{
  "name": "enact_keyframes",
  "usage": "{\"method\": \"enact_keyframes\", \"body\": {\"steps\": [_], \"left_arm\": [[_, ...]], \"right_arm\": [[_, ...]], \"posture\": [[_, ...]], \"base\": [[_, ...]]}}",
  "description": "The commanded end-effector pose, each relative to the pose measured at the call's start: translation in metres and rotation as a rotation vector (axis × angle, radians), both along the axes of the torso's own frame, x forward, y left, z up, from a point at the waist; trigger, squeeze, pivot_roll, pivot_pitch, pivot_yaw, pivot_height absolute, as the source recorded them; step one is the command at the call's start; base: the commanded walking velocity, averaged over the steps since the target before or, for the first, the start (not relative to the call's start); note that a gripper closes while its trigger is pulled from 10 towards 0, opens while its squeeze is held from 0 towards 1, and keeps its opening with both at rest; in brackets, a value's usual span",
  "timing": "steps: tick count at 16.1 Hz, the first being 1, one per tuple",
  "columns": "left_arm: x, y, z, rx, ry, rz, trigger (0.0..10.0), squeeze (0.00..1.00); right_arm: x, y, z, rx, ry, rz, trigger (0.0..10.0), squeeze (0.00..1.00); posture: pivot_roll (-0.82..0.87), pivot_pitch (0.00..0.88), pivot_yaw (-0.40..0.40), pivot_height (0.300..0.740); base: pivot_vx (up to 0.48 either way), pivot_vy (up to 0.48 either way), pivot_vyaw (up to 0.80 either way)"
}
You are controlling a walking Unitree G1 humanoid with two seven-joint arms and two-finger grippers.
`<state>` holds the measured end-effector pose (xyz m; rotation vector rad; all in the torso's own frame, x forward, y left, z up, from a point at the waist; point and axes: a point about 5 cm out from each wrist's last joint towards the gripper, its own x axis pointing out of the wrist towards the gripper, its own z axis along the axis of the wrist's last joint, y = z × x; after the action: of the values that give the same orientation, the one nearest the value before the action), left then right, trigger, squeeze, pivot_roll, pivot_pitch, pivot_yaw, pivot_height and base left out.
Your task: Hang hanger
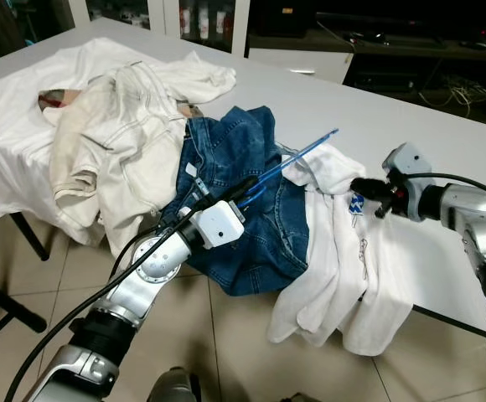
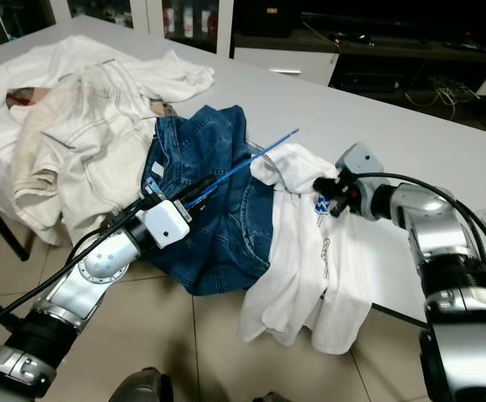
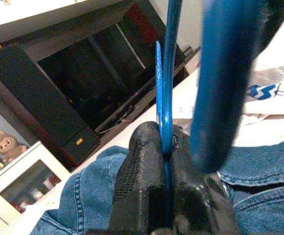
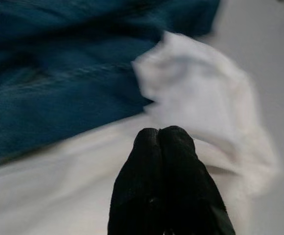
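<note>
From my left eye, my left gripper (image 1: 245,194) reaches over the jeans (image 1: 235,201) at the table (image 1: 444,142) edge, its fingers clamped on a blue hanger (image 1: 297,157) that slants up and away over the denim toward the white shirt (image 1: 352,251). My right gripper (image 1: 362,186) sits over that shirt's upper part, which drapes off the table front. A cream jacket (image 1: 109,142) lies heaped to the left of the jeans.

From my right eye, the same layout: the hanger's far tip (image 2: 293,131) points up above the shirt's collar area, with my right gripper just beside it.

At my left wrist, my two fingers (image 3: 137,196) are pressed together on the thin blue hanger rod (image 3: 165,98), with jeans beneath and a dark cabinet (image 3: 59,112) beyond.

At my right wrist, my fingertips (image 4: 164,147) are closed against each other, holding nothing, hovering over white shirt cloth next to the denim.
</note>
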<state>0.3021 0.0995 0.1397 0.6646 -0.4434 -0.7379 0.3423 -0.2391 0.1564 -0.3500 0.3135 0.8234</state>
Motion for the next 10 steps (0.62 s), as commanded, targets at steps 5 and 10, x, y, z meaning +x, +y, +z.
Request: {"method": "enact_keyframes", "body": {"steps": [5,10], "left_arm": [[0.000,-0.003,0.003,0.010,-0.016,-0.018,10.0,0.00],[0.001,-0.001,0.004,0.013,-0.021,-0.009,10.0,0.00]], "right_arm": [[-0.031,0.013,-0.016,0.050,0.173,0.246,10.0,0.00],[-0.025,-0.004,-0.045,-0.096,0.293,0.068,10.0,0.00]], "posture": [[0.11,0.000,-0.091,0.710],[0.12,0.000,-0.092,0.710]], "base": [[0.000,0.000,0.00],[0.000,0.000,0.00]]}}
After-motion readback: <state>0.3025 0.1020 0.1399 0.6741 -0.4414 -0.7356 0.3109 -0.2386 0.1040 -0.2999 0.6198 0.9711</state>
